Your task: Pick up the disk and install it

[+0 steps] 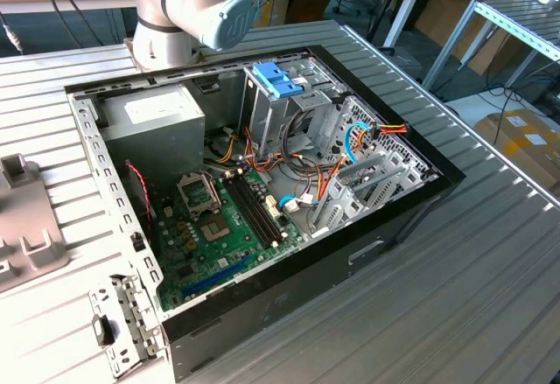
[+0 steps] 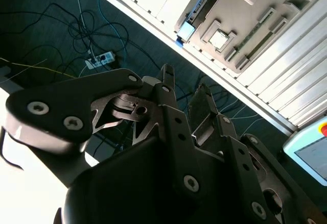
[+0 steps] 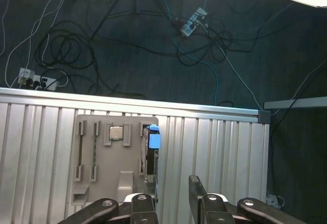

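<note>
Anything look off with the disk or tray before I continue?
Nothing stands out. The disk sits straight in its slot on the grey tray, and the gripper is open, empty and clear of both.

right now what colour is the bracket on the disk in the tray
Light blue; the disk sits in the grey tray, clearest in the first wrist view.
</note>
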### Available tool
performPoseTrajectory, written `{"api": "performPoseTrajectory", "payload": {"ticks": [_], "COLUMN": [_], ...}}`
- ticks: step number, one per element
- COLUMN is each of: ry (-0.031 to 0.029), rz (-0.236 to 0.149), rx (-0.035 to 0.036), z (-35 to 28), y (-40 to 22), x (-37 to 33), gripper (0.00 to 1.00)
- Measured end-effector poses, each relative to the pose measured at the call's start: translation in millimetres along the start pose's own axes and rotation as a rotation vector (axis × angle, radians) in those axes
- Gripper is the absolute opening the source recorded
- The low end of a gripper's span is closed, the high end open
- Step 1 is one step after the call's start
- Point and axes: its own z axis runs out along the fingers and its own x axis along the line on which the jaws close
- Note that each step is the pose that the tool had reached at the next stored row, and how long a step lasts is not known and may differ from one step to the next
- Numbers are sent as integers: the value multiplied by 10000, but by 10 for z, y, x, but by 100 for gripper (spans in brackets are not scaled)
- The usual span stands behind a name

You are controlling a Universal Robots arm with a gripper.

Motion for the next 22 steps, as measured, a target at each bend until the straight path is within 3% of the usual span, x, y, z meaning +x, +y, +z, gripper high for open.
{"api": "performPoseTrajectory", "payload": {"ticks": [2, 4, 6, 9, 13, 15, 19, 22], "ry": [0, 0, 0, 0, 0, -1, 0, -2], "rz": [0, 0, 0, 0, -1, 1, -4, 28], "rx": [1, 1, 1, -3, -4, -2, -3, 0], "z": [-9, -65, -49, 40, 112, 196, 275, 367], "y": [0, 4, 2, -36, -153, -217, -217, -167], "x": [-1, -7, -5, 19, 44, 59, 70, 75], "gripper": [38, 38, 38, 38, 38, 38, 38, 38]}}
